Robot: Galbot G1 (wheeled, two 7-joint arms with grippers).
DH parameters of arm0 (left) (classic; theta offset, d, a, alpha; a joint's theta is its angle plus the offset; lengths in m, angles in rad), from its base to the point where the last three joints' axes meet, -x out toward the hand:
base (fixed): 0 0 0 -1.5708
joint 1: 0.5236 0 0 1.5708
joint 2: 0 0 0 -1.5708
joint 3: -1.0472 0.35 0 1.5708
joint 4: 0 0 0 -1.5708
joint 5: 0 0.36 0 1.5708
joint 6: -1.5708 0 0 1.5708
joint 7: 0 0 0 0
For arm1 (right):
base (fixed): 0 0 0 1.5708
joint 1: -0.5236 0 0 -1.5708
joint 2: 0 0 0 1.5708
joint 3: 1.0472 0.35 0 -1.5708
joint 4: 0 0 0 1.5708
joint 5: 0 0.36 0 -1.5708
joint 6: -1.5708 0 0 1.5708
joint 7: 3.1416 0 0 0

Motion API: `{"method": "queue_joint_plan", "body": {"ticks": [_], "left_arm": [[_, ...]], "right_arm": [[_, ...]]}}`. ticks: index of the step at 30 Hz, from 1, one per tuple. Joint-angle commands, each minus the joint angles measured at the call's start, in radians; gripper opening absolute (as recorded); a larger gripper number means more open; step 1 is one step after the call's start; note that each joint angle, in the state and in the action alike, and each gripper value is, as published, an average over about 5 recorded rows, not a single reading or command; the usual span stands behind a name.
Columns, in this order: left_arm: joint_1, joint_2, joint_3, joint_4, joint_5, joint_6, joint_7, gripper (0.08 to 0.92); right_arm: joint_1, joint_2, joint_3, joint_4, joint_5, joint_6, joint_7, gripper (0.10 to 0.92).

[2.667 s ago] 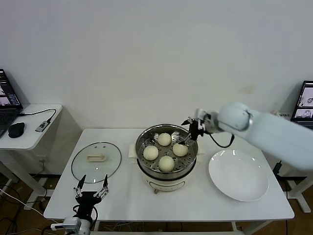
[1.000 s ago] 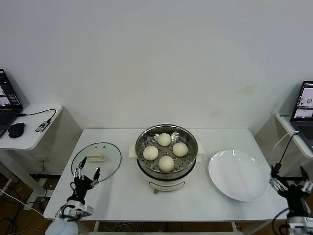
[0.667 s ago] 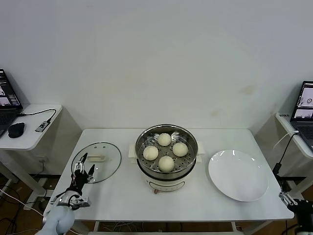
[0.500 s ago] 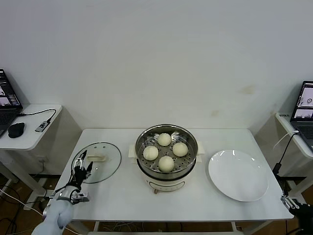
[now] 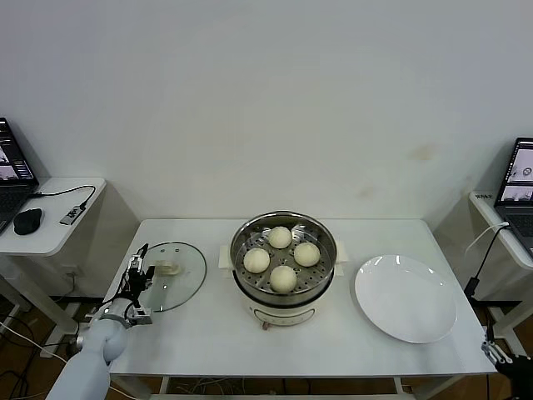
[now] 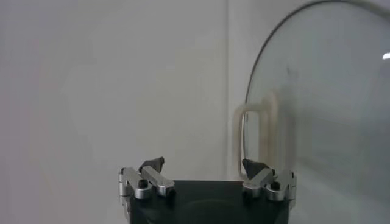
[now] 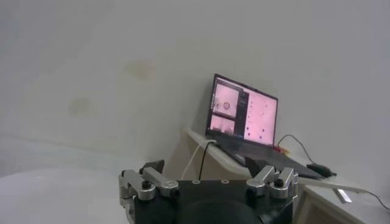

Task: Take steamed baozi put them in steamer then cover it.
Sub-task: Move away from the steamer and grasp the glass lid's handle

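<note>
Plate (image 5: 406, 298) beside steamer (image 5: 284, 265), apart.

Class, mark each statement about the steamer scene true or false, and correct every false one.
1. Four pale cream-white buns sit inside the round shiny steel steamer pot. True.
2. The round clear glass lid covers the pot. False: it lies flat on the white table, to the robot's left of the pot.
3. The flat white plate holds one bun. False: nothing lies on it.
4. The left gripper is open at the lid's outer edge, near its cream-white handle. True.
5. The right gripper is over the pot. False: it is low by the table's near right corner, away from the pot.
</note>
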Motion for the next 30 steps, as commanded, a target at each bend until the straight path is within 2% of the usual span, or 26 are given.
{"method": "queue_joint_plan", "body": {"ticks": [1,25,28,30], "left_arm": [[-0.047,-0.002,0.005,0.055,0.027,-0.004,0.003,0.823],[-0.121,-0.041,0.036,0.147,0.058,-0.019,-0.001,0.82],[-0.123,-0.042,0.033,0.155,0.061,-0.021,0.0,0.774],[-0.122,-0.041,0.031,0.158,0.063,-0.021,0.001,0.714]], "right_arm": [[-0.004,0.006,0.005,-0.01,-0.007,0.001,-0.001,0.823],[-0.009,0.015,0.007,-0.016,-0.033,0.009,-0.011,0.823],[-0.01,0.014,0.006,-0.016,-0.033,0.009,-0.012,0.823],[-0.009,0.013,0.006,-0.016,-0.033,0.009,-0.013,0.823]]}}
